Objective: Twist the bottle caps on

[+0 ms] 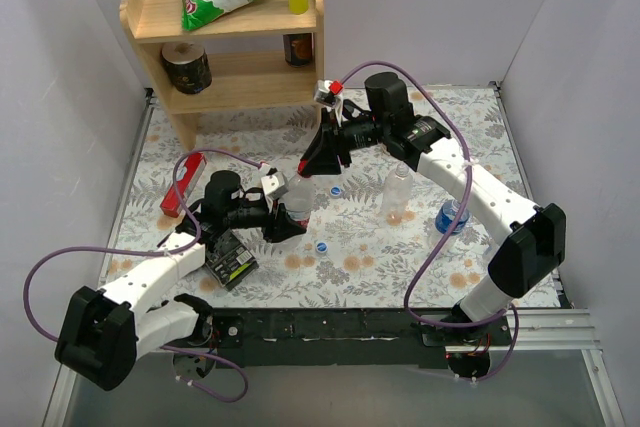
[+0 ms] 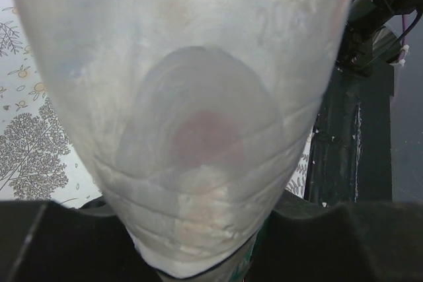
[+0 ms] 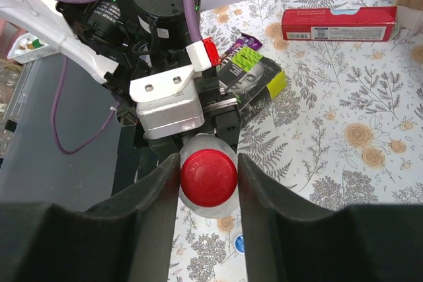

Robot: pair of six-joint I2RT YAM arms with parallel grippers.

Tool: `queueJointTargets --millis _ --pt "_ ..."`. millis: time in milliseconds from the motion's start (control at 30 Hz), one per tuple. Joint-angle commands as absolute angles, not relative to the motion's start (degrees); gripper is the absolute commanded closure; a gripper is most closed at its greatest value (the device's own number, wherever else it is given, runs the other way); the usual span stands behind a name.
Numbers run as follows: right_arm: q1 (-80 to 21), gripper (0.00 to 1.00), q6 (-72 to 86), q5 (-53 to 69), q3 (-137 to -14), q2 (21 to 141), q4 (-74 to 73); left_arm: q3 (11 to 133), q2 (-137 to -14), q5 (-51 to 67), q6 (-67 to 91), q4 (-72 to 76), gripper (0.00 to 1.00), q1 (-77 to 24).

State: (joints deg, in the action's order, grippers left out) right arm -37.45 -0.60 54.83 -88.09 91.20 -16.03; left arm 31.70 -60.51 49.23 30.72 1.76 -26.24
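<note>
Red plastic, the red cap [image 3: 209, 175] sits on the mouth of a clear bottle [image 1: 297, 199] near the middle of the floral tablecloth [image 1: 480, 127]. The right gripper [image 1: 308, 169] comes down on it from above, and in the right wrist view its two black fingers [image 3: 157, 196] are closing on the cap's opposite sides. The left gripper [image 1: 281, 219] clamps the bottle's body from the near-left side. In the left wrist view the bottle's pale wall fills almost everything between the dark jaws.

The nearer blue cap [image 1: 322, 245] lies loose on the cloth just in front of the held bottle. The farther blue cap [image 1: 335, 188] lies to its right, between it and a second clear bottle [image 1: 397, 192] that stands upright and apart. A red box [image 1: 180, 187] lies to the left arm's left side.
</note>
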Motion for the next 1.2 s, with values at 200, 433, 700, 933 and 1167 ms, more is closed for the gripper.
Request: queueJointTargets --millis 200,433,700,933,1167 --pt "-37.70 0.99 1.49 45.58 -84.38 91.15 -16.34 34.01 -60.91 43.72 35.41 9.05 1.00 -26.28" --pt "-43.50 0.99 6.50 19.52 -90.08 90.97 -24.52 34.54 -61.61 32.34 37.36 10.46 1.00 -26.28" --pt "-40.17 0.46 7.20 35.21 -88.51 91.49 -16.71 34.63 -61.00 38.32 35.25 6.24 1.00 -25.58" --pt "-35.60 0.44 9.58 47.45 -86.84 92.02 -10.47 33.93 -61.35 42.62 36.74 6.85 1.00 -24.96" --pt "-35.33 0.43 13.01 55.37 -84.82 91.58 -3.08 34.36 -62.14 47.10 37.18 6.59 1.00 -24.87"
